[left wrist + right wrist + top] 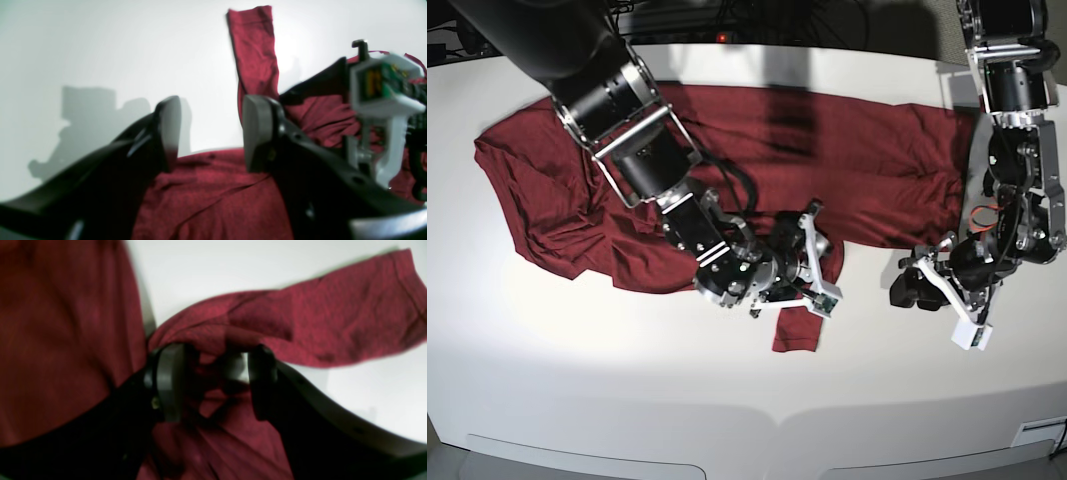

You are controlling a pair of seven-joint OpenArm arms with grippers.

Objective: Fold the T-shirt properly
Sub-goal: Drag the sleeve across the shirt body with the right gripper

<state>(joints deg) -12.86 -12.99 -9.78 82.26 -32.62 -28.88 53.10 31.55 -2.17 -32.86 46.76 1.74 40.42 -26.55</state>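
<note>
T-shirt [727, 160] lies spread and wrinkled on the desk [627, 400]. Right hand [213, 383] straddles a sleeve [333, 323] unclenched; left hand [210, 133] hovers released. Next, clench and fold the sleeve inward.

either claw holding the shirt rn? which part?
Neither. Left claw is open above the table beside the T-shirt; right claw is open astride a sleeve fold, not clamped.

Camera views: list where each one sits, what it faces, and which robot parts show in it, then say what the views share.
Left wrist: on the left arm, looking past the open left gripper along the T-shirt and white table; the other arm shows at right.
Right wrist: on the right arm, over the open right gripper straddling bunched sleeve fabric.
Base: overhead, showing both arms.
Shared: all see the shirt and table.
</note>
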